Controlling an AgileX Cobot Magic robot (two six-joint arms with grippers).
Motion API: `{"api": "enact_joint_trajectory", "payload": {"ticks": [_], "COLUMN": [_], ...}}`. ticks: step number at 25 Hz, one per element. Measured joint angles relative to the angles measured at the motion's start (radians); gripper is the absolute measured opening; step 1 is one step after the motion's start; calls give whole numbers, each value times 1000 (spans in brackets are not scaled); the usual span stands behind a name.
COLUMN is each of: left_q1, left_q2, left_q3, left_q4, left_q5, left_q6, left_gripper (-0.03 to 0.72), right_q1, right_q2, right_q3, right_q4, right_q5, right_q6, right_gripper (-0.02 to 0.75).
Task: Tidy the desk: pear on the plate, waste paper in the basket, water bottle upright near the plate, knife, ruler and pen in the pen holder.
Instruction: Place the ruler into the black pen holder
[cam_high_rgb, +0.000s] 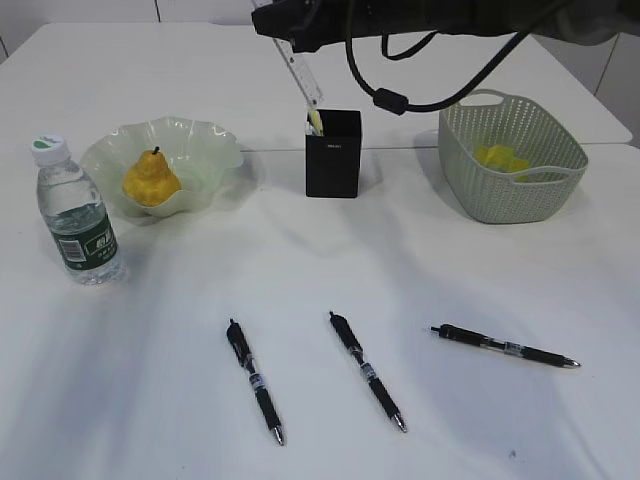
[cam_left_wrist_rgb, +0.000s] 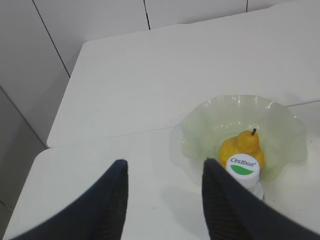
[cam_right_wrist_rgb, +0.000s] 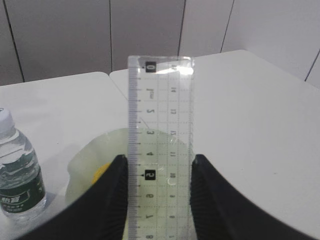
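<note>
Ruler clamped in my right fingers above holder; left fingers open, empty; three pens remain.

wall panels: grey, behind desk | dark cable: hanging loop above

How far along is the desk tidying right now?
Done: pear on plate, bottle upright beside it, yellow paper in basket. In hand: right gripper holds the ruler over the pen holder. Left: three pens on the desk.
</note>
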Motion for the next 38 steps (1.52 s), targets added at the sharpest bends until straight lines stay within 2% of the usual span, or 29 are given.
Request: {"api": "enact_joint_trajectory", "payload": {"ticks": [16, 31, 38], "left_q1": [0, 0, 0], "left_q2": [0, 0, 0], "left_q3": [0, 0, 0], "left_q4": [43, 50, 52], "left_q5": [0, -1, -1], "left_q6": [0, 0, 0], "left_gripper": [341, 341, 341], "right_q1": [0, -2, -2], "right_q2": [72, 103, 166], "right_q3": [0, -2, -80], "right_q4": [347, 382, 382], "right_q5": [-166, -259, -264], "right_q6": [-340, -428, -429], "right_gripper": [279, 279, 279]}}
